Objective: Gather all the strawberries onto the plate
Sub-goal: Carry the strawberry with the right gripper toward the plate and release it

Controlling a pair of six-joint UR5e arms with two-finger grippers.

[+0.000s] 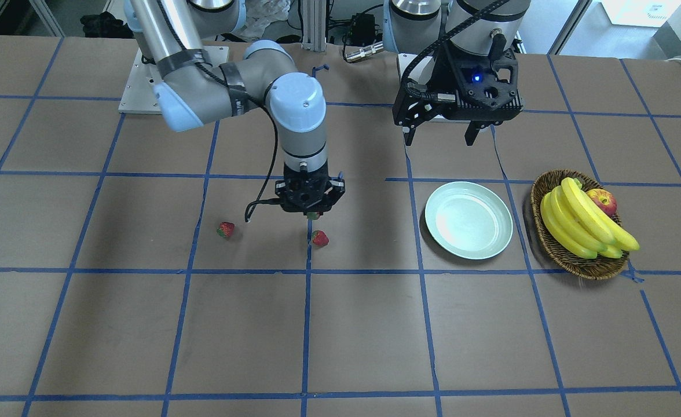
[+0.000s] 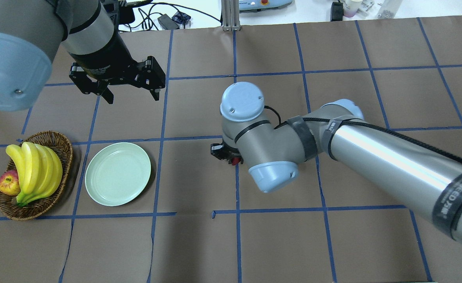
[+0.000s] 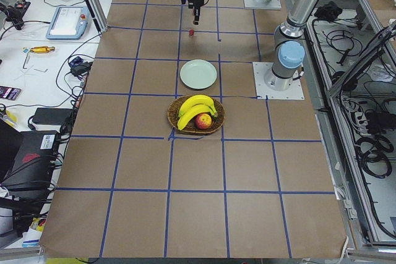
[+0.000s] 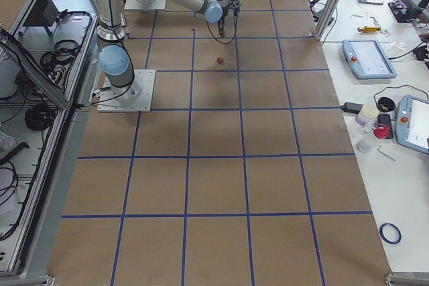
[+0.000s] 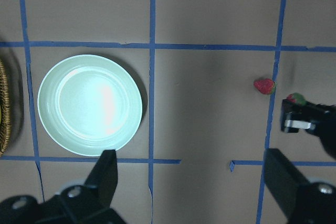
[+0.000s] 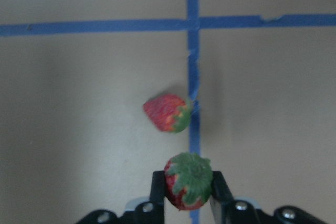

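Brown paper table (image 1: pixel 340 324): matt, flat, marked off in a blue tape grid.
Wicker basket (image 2: pixel 64 151): coarse brown weave, holding bananas (image 2: pixel 38 169) and an apple (image 2: pixel 8 184); not my concern.
Plate (image 2: pixel 118 173): pale mint, glossy, round, shallow with a raised rim, nothing in it; just beside the basket. I judge it slick, so fruit goes down low, not dropped.
My left gripper (image 2: pixel 132 96): fingers spread, carrying nothing, hovering beyond the plate.
My right gripper (image 6: pixel 187 188): fingers closed on the first strawberry (image 6: pixel 190 176), cap up, pinched across its flanks.
Second strawberry (image 6: pixel 168 113): on its side on the paper, against a tape line, just ahead of my right fingers.
Third strawberry (image 1: pixel 225 230): farther out, well apart from the plate.
Handling (judgement): light, small, tapered, bumpy skin; probably soft, so a gentle squeeze across the widest part, below the cap.
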